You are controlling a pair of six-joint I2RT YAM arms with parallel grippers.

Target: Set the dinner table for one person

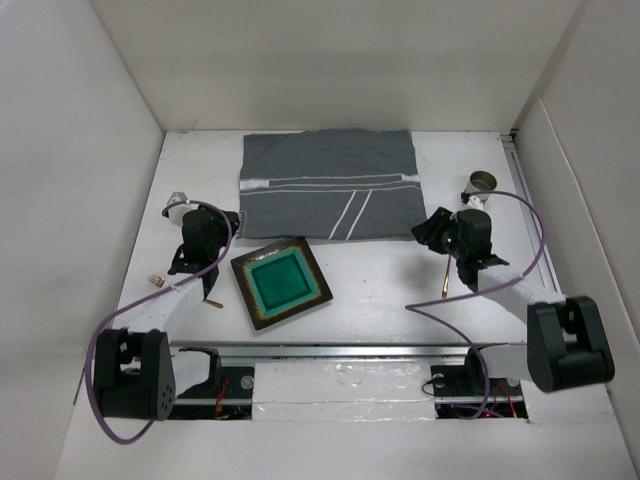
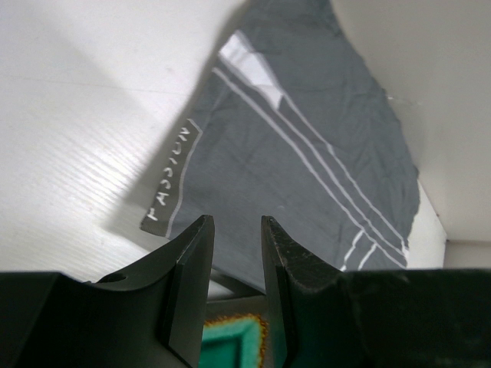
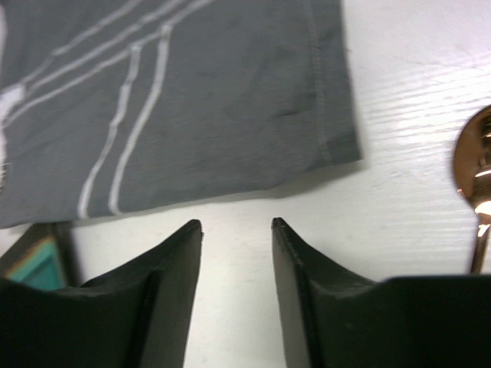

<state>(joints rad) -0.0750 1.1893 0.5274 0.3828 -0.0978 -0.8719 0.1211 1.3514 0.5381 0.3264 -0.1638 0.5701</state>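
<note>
With the left pincer [image 2: 236, 222] and right pincer [image 3: 236, 224] both part-open and empty at the near edge of the grey mat [image 1: 328, 185], under and around which the white table [image 1: 390, 285] spreads, sliding the plate [image 1: 281, 282] beside that edge in low could ruck it.

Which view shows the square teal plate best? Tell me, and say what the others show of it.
The top external view: the whole square teal plate lies unobstructed beside the grey striped mat. The left wrist view catches only a teal corner at the bottom; the right wrist view, a blurred sliver at its left edge.
</note>
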